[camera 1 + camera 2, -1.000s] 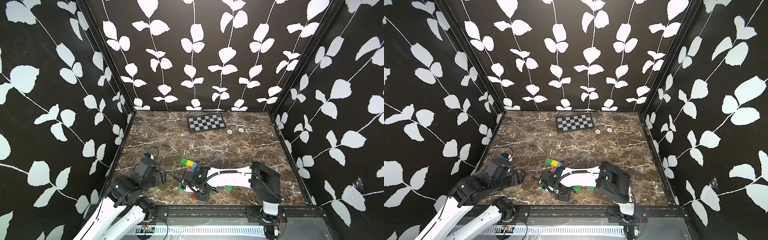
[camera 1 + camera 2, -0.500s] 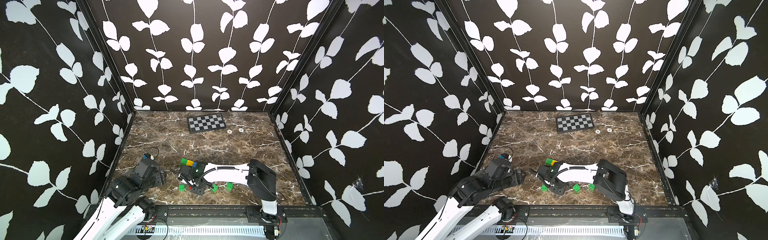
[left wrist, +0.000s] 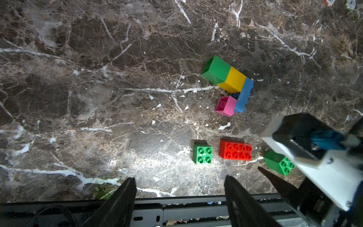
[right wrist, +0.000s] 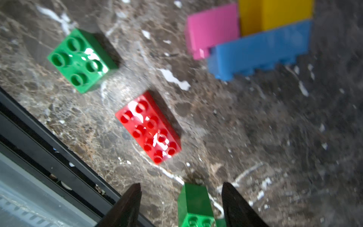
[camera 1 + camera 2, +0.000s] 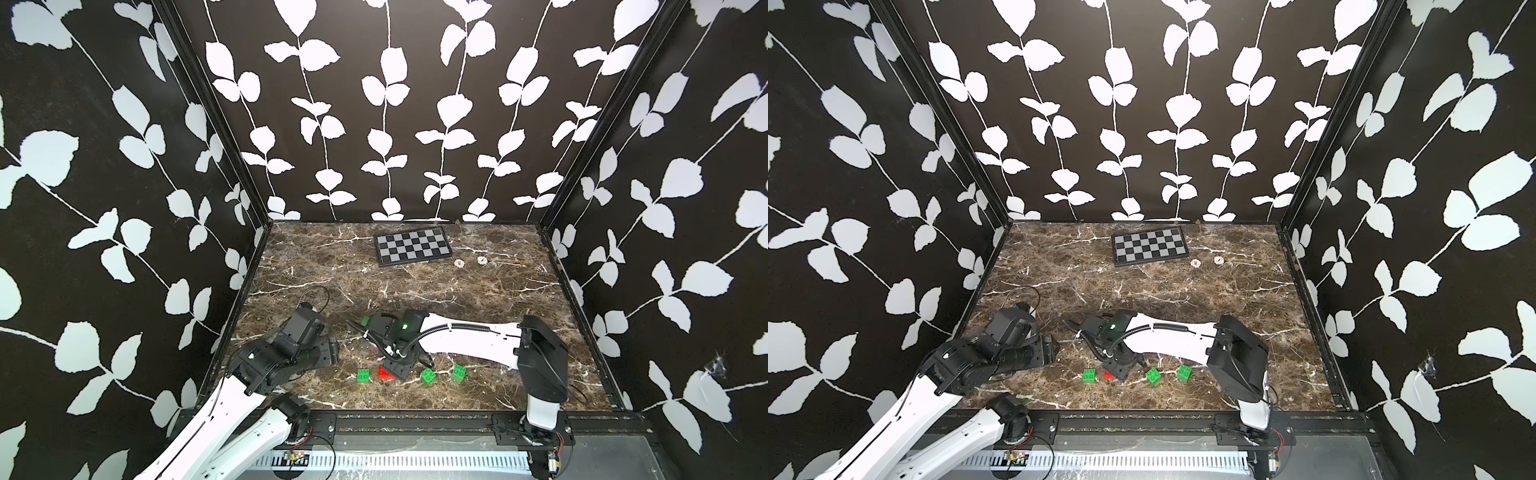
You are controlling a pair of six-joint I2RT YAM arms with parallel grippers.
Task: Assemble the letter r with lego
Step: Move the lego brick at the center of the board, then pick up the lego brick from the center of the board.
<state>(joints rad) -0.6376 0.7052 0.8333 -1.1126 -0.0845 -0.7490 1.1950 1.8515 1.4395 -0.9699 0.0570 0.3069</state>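
The green lego brick point(image 4: 193, 202) is the one to watch. It sits on the counter point(image 4: 275, 137) below the right arm's jaws point(image 4: 180, 183) and off to one side, and they're spread and gripping nothing. It's squarish, so there's no long axis to line up. I'd guess the jaws still need to move over to it and come down before a squeeze. The red brick point(image 4: 148, 127) lies just ahead of those jaws, its long axis slanting across them. Further ahead is the half-built stack point(image 4: 261, 49), lying flat. The left jaws point(image 3: 179, 177) hang well back, wide apart and empty, so the right arm is nearer.
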